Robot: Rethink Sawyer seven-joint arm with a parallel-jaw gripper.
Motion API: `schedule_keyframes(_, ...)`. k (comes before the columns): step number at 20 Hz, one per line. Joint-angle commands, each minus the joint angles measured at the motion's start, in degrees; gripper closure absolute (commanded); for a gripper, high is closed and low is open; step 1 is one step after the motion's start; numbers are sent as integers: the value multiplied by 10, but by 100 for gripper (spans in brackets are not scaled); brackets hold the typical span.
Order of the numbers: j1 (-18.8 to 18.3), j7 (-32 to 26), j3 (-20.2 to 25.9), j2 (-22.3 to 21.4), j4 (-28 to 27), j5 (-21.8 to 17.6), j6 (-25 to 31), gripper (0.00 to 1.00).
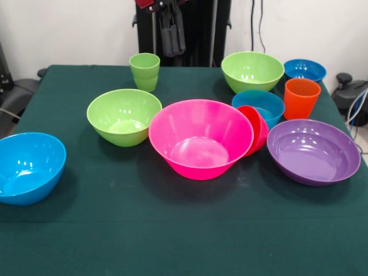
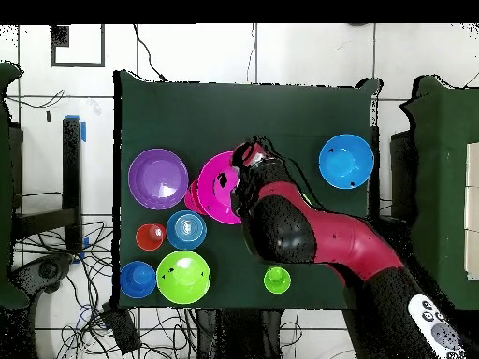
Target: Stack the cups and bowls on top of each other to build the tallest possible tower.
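The big pink bowl [image 1: 200,138] stands mid-table, with the small red-pink bowl [image 1: 257,129] tilted against its side. A lime green bowl [image 1: 123,117] stands close beside it, and two light green cups, one inside the other, stand apart from it. A second lime green bowl [image 1: 252,71], two blue bowls [image 1: 305,70] [image 1: 259,106], the orange cup [image 1: 301,98] and the purple bowl [image 1: 313,150] are grouped together. A third blue bowl [image 1: 29,167] sits alone. Nothing else is stacked. My gripper [image 1: 172,34] hangs high above the table and holds nothing. In the overhead view the gripper [image 2: 251,157] and arm cover one lime green bowl.
The table [image 1: 172,236] is covered with dark green cloth. The black pedestal [image 1: 198,29] stands at its far edge. Cables and dark equipment [image 1: 353,95] lie beside the table.
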Motion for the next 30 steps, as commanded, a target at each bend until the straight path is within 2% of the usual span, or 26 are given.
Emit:
schedule_keyframes(1,46,114,-79,16,23,37,-8,100)
schedule_keyframes(7,107,122,-136,65,-7,76,-61,100)
schedule_keyframes(12,133,120,-161,85,-20,99,-94,100)
schedule_keyframes(18,140,111,-182,87,-7,112,-99,100)
schedule_keyframes(20,135,112,-176,105,-11,110,-105,100)
schedule_keyframes(23,146,119,-181,131,-20,116,-135,100)
schedule_keyframes(27,205,148,-212,160,-34,176,-191,100)
schedule_keyframes(30,252,173,-228,151,-21,243,-199,100)
